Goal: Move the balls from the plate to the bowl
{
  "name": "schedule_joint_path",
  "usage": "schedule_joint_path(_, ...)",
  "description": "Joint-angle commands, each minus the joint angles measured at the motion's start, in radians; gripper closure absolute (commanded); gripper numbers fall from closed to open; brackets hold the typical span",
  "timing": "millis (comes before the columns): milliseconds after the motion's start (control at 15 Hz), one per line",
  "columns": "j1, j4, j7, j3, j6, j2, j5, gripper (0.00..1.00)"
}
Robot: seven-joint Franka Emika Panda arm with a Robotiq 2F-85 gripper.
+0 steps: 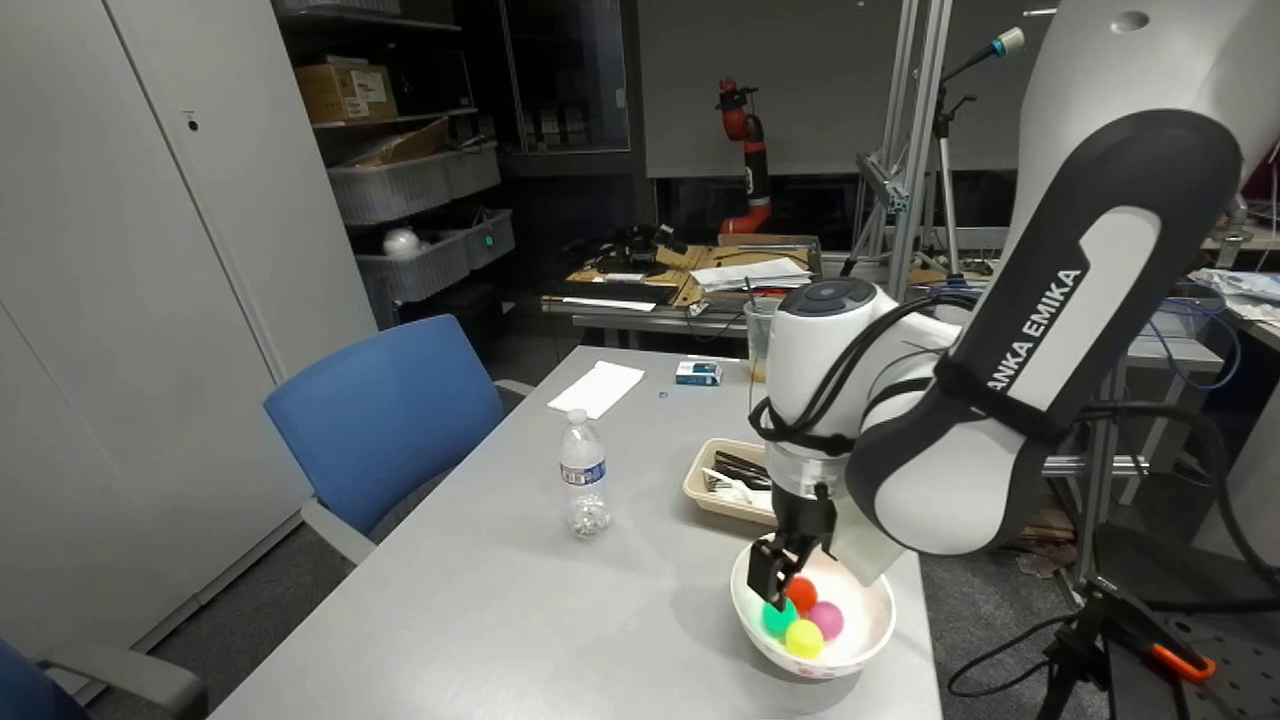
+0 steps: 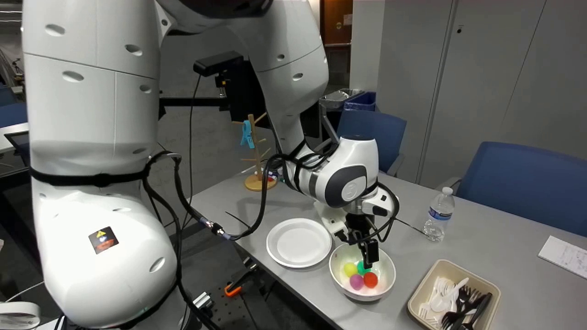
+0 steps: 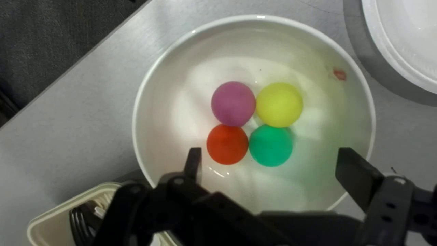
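The white bowl (image 1: 865, 650) stands near the table's edge; it also shows in an exterior view (image 2: 387, 282) and in the wrist view (image 3: 164, 85). In it lie an orange-red ball (image 3: 227, 144), a green ball (image 3: 270, 146), a yellow ball (image 3: 279, 105) and a pink ball (image 3: 233, 104), touching one another. The white plate (image 2: 275, 256) is bare beside the bowl; its rim shows in the wrist view (image 3: 382, 51). My gripper (image 3: 270, 150) is open and empty above the bowl, its fingers wide apart; it shows in both exterior views (image 1: 785, 570) (image 2: 362, 250).
A beige tray (image 2: 415, 300) of black and white plastic cutlery stands near the bowl. A clear water bottle (image 1: 585, 480) stands farther along the table. White paper (image 1: 597, 388) and a small blue box (image 1: 698, 373) lie farther off. A wooden peg stand (image 2: 253, 156) stands behind the plate.
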Motion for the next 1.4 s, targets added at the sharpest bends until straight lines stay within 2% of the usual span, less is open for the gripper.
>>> schedule_joint_path(0,0.042,-0.065,0.052,-0.040,0.004,-0.098,-0.062,0.00)
schedule_joint_path(333,0.079,-0.127,0.167,-0.073,0.006,-0.190,-0.201,0.00)
schedule_joint_path(533,0.099,-0.197,0.319,-0.081,0.006,-0.265,-0.367,0.00)
schedule_joint_path(600,0.138,-0.223,0.365,-0.109,0.006,-0.290,-0.406,0.00)
schedule_joint_path(733,0.154,-0.266,0.477,-0.108,-0.013,-0.340,-0.514,0.00)
schedule_joint_path(800,0.113,-0.197,0.388,-0.076,0.000,-0.250,-0.433,0.00)
schedule_joint_path(933,0.130,-0.235,0.447,-0.079,-0.001,-0.288,-0.480,0.00)
schedule_joint_path(1333,0.132,-0.250,0.451,-0.085,-0.001,-0.308,-0.483,0.00)
